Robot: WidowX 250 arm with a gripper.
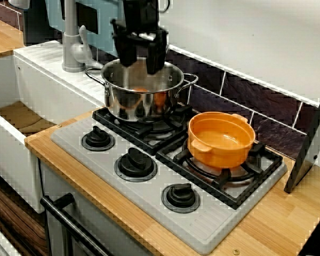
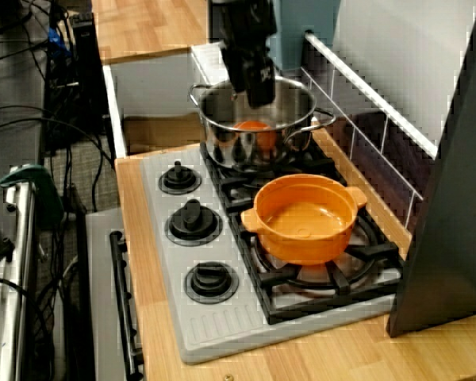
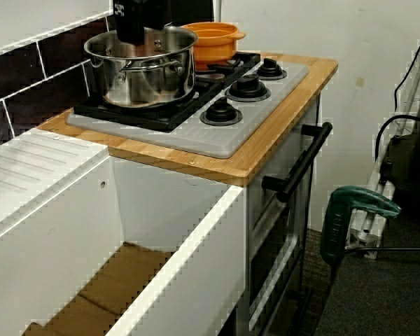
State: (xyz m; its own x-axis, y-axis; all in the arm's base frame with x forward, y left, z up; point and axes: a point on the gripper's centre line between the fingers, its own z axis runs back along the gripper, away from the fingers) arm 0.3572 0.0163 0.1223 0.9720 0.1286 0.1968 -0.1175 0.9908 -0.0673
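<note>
A steel pot (image 1: 143, 93) with two side handles stands on the stove's back left burner. Something orange (image 1: 141, 89) lies at its bottom; from the stove's right end the orange thing (image 2: 254, 127) shows too, but I cannot make out what it is. My black gripper (image 1: 140, 60) hangs straight over the pot's mouth. Its two fingers (image 1: 122, 53) stand apart at rim height, open, with nothing between them. Seen from the right end, the gripper (image 2: 255, 86) dips just inside the rim. From the sink side, the gripper (image 3: 136, 28) is partly cut off by the picture's top edge.
An empty orange pot (image 1: 221, 138) sits on the right burner. Three black knobs (image 1: 135, 162) line the grey stove front. A grey faucet (image 1: 72, 42) and a white sink (image 3: 70, 231) lie to the left. A dark panel (image 1: 312, 144) leans at the right. The oven handle (image 3: 301, 164) juts out below.
</note>
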